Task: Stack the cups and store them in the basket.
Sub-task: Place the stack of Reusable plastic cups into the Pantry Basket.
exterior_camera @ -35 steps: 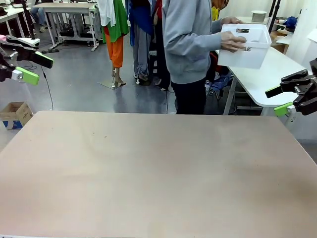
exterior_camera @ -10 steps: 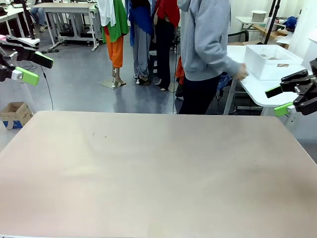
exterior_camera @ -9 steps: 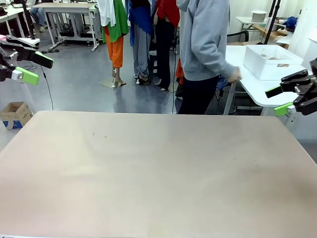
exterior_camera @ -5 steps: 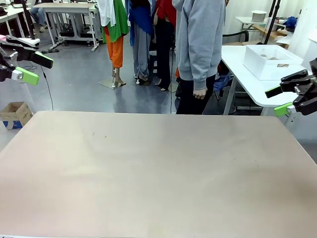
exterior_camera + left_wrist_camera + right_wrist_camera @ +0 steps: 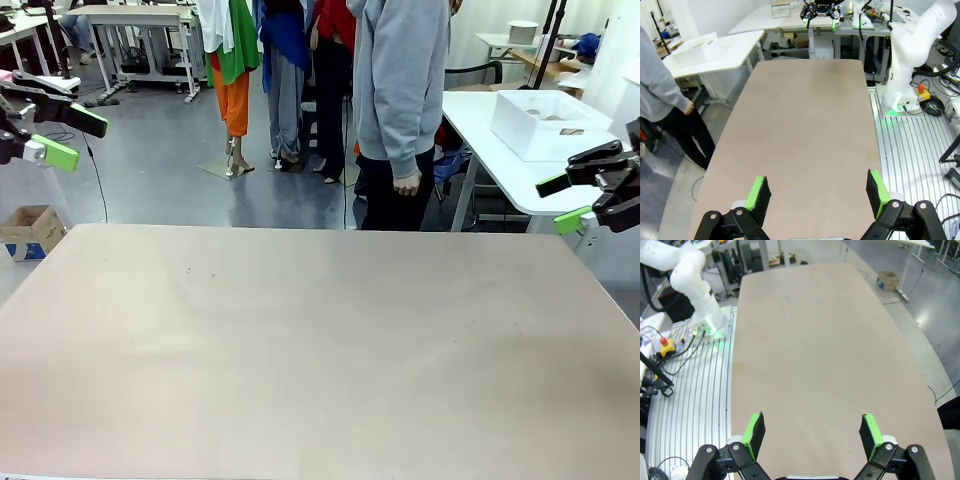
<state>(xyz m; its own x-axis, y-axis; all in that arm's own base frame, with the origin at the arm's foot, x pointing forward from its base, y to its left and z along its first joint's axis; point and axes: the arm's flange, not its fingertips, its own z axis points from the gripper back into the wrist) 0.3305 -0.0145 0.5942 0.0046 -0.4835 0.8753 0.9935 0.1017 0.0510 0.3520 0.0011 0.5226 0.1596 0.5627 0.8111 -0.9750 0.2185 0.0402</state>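
Observation:
The white basket stands on a white side table behind the far right corner, off the work table; in the left wrist view the basket is at upper left. Small brown shapes lie in it, too small to tell whether they are the cups. My left gripper hovers open at the far left, above the floor beside the table. My right gripper hovers open at the far right edge. Both sets of pads stand wide apart with nothing between them, left gripper, right gripper.
The beige work table is bare. A person in a grey hoodie stands at its far edge, one hand hanging down. A cardboard box sits on the floor at far left.
The person carried the basket to the side table, set it down, then turned back to the work table and dropped the arm. Both grippers have stayed still and open.

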